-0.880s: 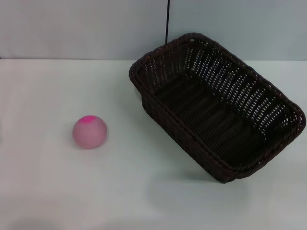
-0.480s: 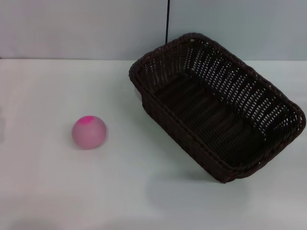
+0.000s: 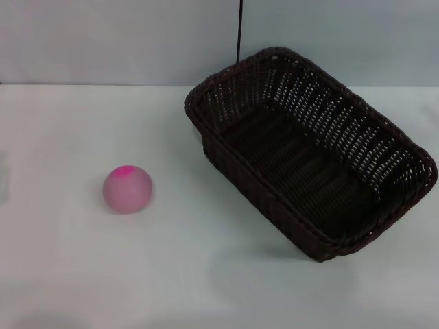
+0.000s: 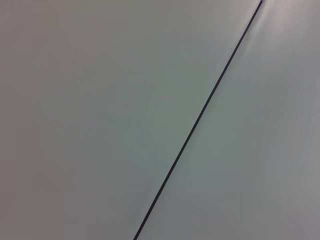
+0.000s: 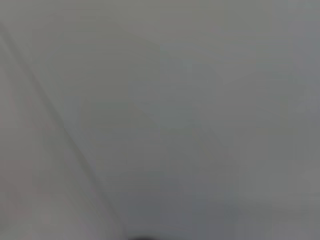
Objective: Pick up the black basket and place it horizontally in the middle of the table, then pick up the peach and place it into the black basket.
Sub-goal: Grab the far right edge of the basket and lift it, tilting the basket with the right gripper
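Observation:
The black basket (image 3: 309, 151) lies on the white table (image 3: 206, 274) at the right, set diagonally, its long axis running from the far middle to the near right; it holds nothing. The peach (image 3: 127, 189), pale pink with a magenta patch on top, rests on the table to the left of the basket, well apart from it. Neither gripper shows in the head view. Both wrist views show only a plain grey surface, the left one crossed by a thin dark line (image 4: 200, 115).
A grey wall (image 3: 103, 41) stands behind the table's far edge, with a thin dark vertical line (image 3: 239, 31) just behind the basket. Bare tabletop lies in front of the peach and the basket.

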